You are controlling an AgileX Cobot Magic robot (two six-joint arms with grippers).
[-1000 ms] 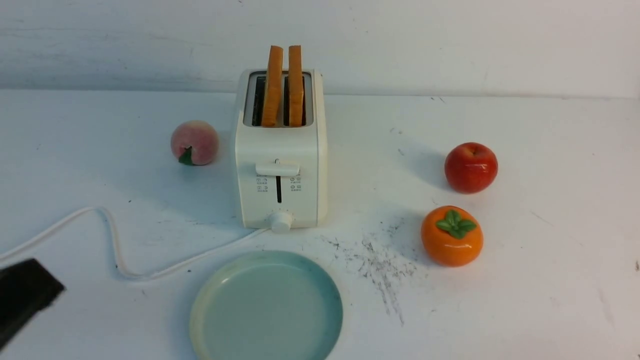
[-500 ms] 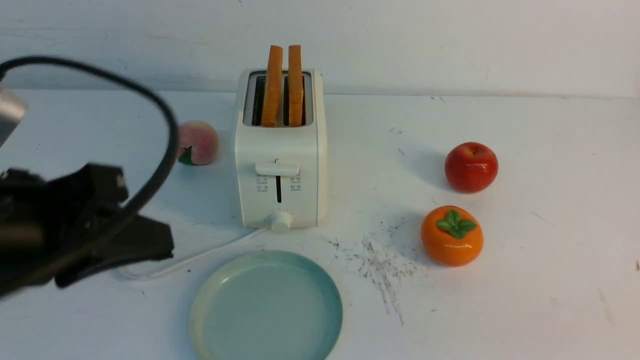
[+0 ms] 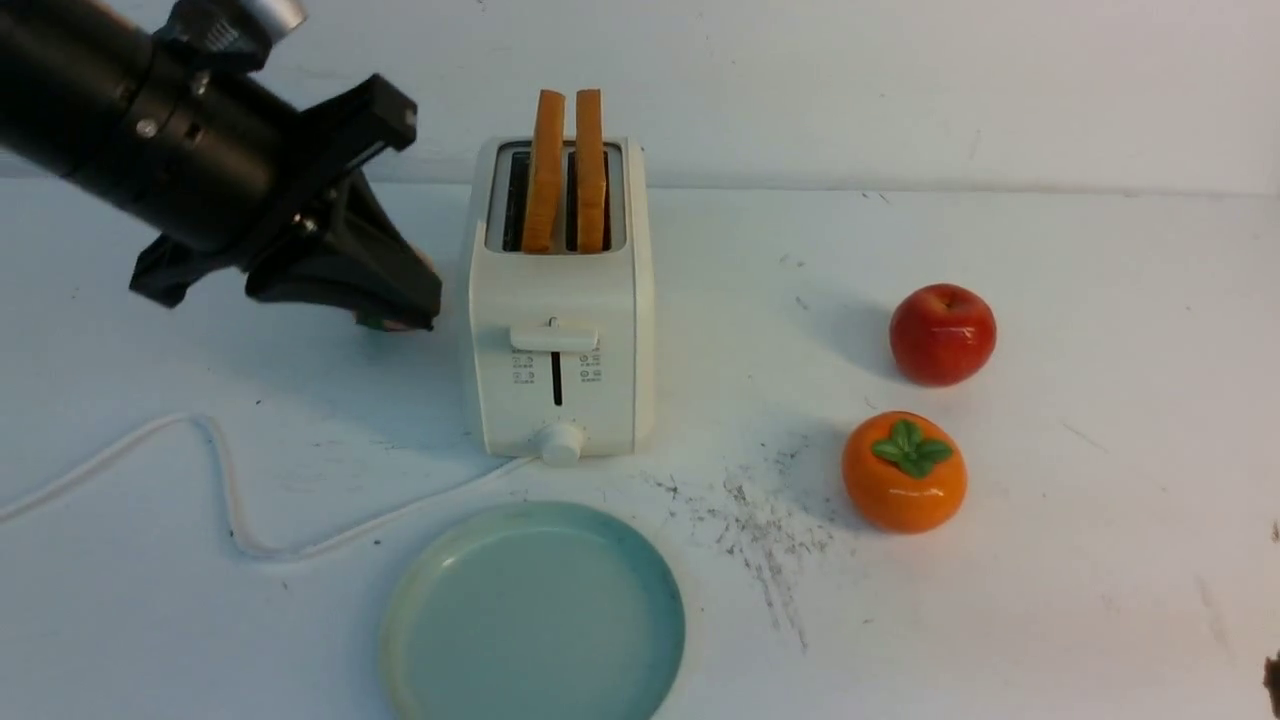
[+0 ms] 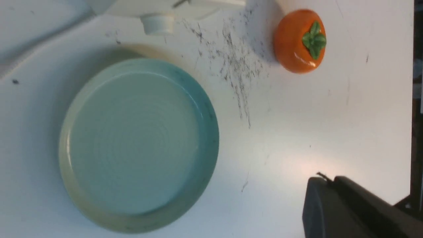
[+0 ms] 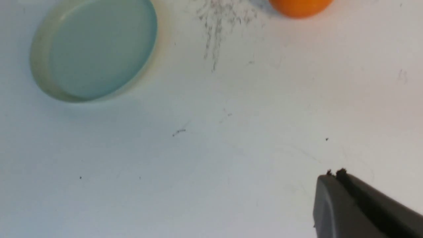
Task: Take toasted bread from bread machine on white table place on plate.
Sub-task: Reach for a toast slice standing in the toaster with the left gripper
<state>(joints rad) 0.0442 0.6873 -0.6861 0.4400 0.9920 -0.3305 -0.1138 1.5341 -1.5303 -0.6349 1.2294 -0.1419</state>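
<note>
Two slices of toast (image 3: pixel 545 175) stand upright in the toaster (image 3: pixel 560 290), behind the plate (image 3: pixel 540 620) on the white table (image 3: pixel 1050 620). The left gripper (image 3: pixel 428 305) hovers near the toaster's left side; whether it is clenched I cannot tell. The right gripper (image 5: pixel 336 172) is clenched, grasping nothing. An orange persimmon (image 3: pixel 904 490) and a red apple (image 3: pixel 942 335) sit to the toaster's right.

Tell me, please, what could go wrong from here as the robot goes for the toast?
The left gripper hangs close beside the toaster, so swinging inward might knock it. The two toast slices stand near each other, so fingers could catch both or nudge the neighbour.
</note>
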